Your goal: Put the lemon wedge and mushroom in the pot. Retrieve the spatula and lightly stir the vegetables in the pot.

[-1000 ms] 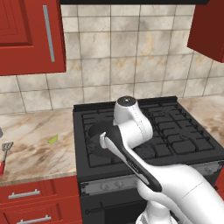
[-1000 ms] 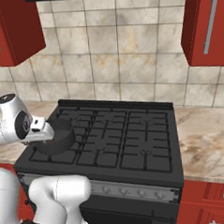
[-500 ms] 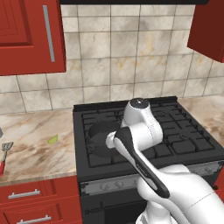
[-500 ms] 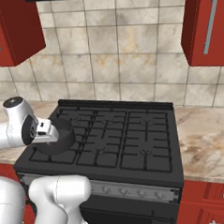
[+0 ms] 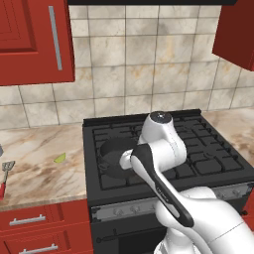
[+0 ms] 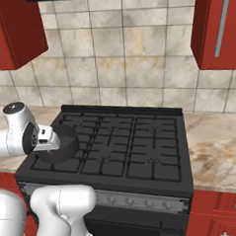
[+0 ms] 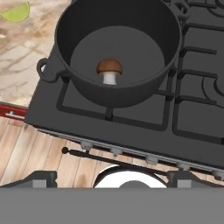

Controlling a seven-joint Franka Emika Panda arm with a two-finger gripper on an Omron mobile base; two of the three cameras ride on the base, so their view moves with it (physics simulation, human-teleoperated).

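A: Black gas stove point(image 6: 117, 149) with cast grates, set between beige marbled stone counter point(image 5: 34, 163) runs. The white arm covers part of its front-left burner in both base views.

B: Pot?

A: Short wide dark grey cylindrical pot point(image 7: 118, 48) on that front-left burner, loop side handles; far rim cut off at the top of the hand view.

B: Contents?

A: Tiny mushroom, brown cap, pale stem point(image 7: 109, 71), lying on the pot floor.

B: The rest?

A: Red-handled slotted metal spatula point(image 5: 5, 174) cut off at the counter's left edge. Yellow-green lemon wedge point(image 5: 60, 158) on the counter, left of the stove.

B: Claw?

A: Claw point(image 7: 112, 179) above the stove's front edge, spread wide, empty; tips barely visible.
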